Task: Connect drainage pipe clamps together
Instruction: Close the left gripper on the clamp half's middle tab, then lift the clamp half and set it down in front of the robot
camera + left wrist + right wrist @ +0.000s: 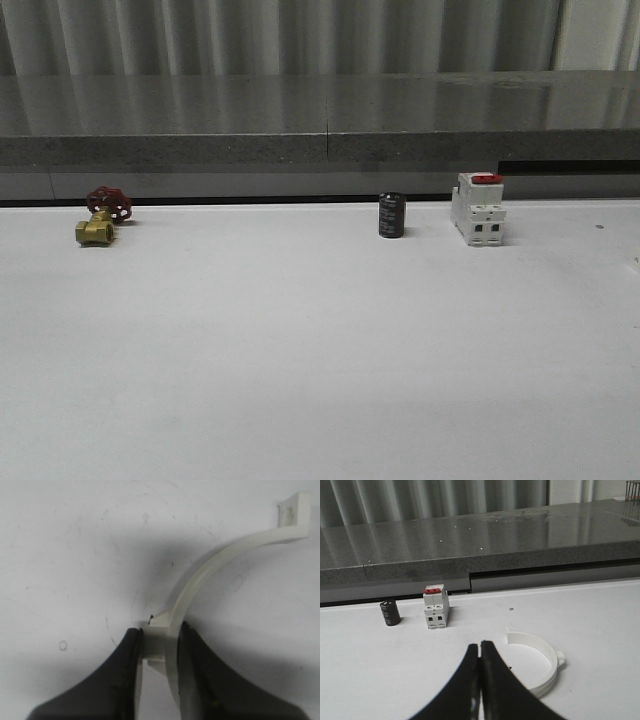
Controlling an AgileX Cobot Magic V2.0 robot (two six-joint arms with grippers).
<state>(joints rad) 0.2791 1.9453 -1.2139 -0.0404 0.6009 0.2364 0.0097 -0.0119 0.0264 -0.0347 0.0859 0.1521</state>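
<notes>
One white drainage pipe clamp (210, 575) arcs away from my left gripper (159, 636), which is shut on its flange end; the far flange tab (294, 511) points off over the white table. The other white clamp half-ring (540, 665) lies flat on the table just beside my right gripper (480, 646), which is shut with nothing between its black fingers (495, 680). Part of that half-ring is hidden behind the finger.
At the table's back stand a white switch block with a red top (478, 208) (435, 608), a small black cylinder (391, 215) (390, 612) and a brass valve with a red handle (101, 218). A grey ledge (320, 120) runs behind them.
</notes>
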